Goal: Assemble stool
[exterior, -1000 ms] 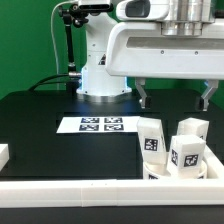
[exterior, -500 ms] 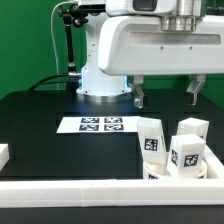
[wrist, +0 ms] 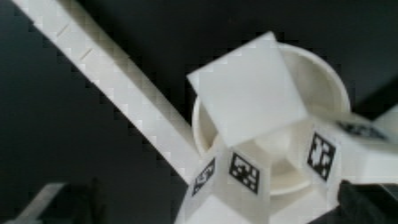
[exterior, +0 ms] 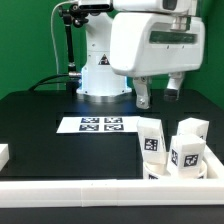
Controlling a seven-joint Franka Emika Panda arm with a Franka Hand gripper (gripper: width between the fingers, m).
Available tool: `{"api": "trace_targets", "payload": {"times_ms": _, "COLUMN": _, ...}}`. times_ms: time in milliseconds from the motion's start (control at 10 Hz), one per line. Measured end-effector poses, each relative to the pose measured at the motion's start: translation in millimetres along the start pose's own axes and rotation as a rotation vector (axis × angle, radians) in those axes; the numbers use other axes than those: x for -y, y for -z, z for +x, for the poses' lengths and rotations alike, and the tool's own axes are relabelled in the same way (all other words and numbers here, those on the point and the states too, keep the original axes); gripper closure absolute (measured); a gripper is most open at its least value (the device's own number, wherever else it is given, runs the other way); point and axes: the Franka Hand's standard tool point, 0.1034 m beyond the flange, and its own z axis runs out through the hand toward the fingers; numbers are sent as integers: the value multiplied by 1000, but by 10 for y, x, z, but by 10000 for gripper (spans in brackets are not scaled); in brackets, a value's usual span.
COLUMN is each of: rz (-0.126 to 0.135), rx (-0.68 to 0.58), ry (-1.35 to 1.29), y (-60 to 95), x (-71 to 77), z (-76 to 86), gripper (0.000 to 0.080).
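Three chunky white stool legs with marker tags stand clustered at the exterior view's right: one (exterior: 151, 140) in front, one (exterior: 187, 152) beside it, one (exterior: 193, 127) behind. In the wrist view a leg (wrist: 263, 90) stands in front of the round seat disc (wrist: 326, 80), with tagged faces (wrist: 240, 172) below it. My gripper (exterior: 159, 93) hangs open and empty above the table, behind and above the legs, touching nothing.
The marker board (exterior: 100, 124) lies mid-table. The long white border rail (exterior: 100, 196) runs along the front and also shows in the wrist view (wrist: 98, 70). A small white block (exterior: 3, 155) sits at the exterior view's left edge. The robot base (exterior: 100, 75) stands behind.
The hand has turned about its vertical axis and shifted toward the exterior view's left, so the two fingers look closer together. The stool parts have not moved.
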Motion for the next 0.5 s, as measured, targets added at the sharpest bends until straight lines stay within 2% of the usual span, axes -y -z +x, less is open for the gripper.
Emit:
{"api": "trace_targets", "payload": {"times_ms": 200, "rz": 14, "rx": 3, "ry": 181, "y": -63, "x": 29, "z": -51, "gripper": 151}}
{"api": "trace_targets", "payload": {"times_ms": 500, "rz": -4, "rx": 38, "ry": 343, "y": -70, "x": -33, "z": -130, "gripper": 151}}
